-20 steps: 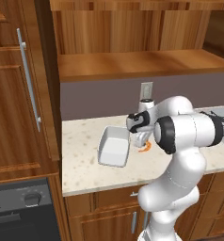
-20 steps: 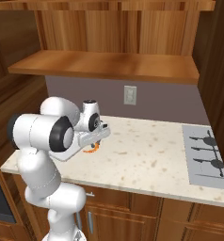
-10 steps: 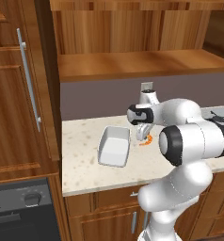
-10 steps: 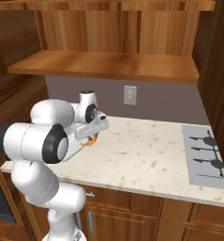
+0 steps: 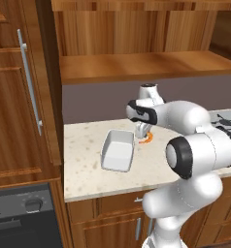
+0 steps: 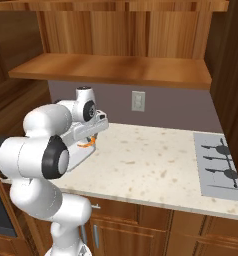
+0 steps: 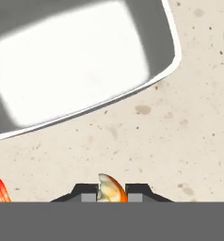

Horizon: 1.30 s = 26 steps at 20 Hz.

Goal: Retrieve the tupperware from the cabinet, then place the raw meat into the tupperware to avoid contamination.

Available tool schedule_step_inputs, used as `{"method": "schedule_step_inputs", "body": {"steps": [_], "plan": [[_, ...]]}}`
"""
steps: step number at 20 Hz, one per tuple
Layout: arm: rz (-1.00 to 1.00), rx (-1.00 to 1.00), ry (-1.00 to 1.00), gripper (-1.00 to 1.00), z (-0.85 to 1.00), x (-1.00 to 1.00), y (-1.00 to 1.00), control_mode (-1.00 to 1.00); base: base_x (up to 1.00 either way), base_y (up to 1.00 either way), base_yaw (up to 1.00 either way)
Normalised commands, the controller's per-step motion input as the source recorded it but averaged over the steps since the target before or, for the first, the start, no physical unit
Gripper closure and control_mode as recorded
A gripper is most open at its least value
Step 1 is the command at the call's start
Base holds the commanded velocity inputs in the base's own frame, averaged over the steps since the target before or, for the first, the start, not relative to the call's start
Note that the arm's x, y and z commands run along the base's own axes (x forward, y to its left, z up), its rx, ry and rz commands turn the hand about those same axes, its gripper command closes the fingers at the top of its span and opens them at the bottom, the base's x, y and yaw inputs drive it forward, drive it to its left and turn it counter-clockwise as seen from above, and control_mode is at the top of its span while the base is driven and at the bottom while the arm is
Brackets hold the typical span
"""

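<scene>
The gripper [image 7: 111, 196] is nearly closed and pinches the shrimp [image 7: 111, 189] between its 2 tips; in the hand view the orange and cream piece sits right in the narrow gap, w/ its tail fan at the lower left edge. In the left base view the shrimp [image 5: 146, 139] hangs under the hand, just above the speckled counter [image 5: 88, 169] and just beside the right rim of the white tray [image 5: 118, 150]. The tray lies flat on the counter, open side up, nothing inside. Below the gripper is bare counter, not the tray. The wood shelf [image 6: 116, 70] is above, the cooktop [image 6: 220, 167] far to the right.
</scene>
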Motion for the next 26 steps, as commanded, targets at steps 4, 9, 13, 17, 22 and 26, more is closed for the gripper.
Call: {"method": "schedule_step_inputs", "body": {"steps": [4,9,13,17,22,26], "plan": [[0.00,-0.01,0.00,1.00,0.22,0.00,0.38,-1.00,0.00,0.00,0.00],[0.00,-0.01,0.00,1.00,0.08,0.00,0.40,-1.00,0.00,0.00,0.00],[0.00,0.00,-0.01,1.00,-0.03,0.03,0.38,-1.00,0.00,0.00,0.00],[0.00,0.00,-0.04,1.00,-0.15,0.03,0.30,-1.00,0.00,0.00,0.00],[0.00,0.00,-0.04,1.00,-0.17,0.05,0.20,-1.00,0.00,0.00,0.00],[0.00,0.00,-0.04,1.00,-0.17,0.06,0.08,-1.00,0.00,0.00,0.00]]}}
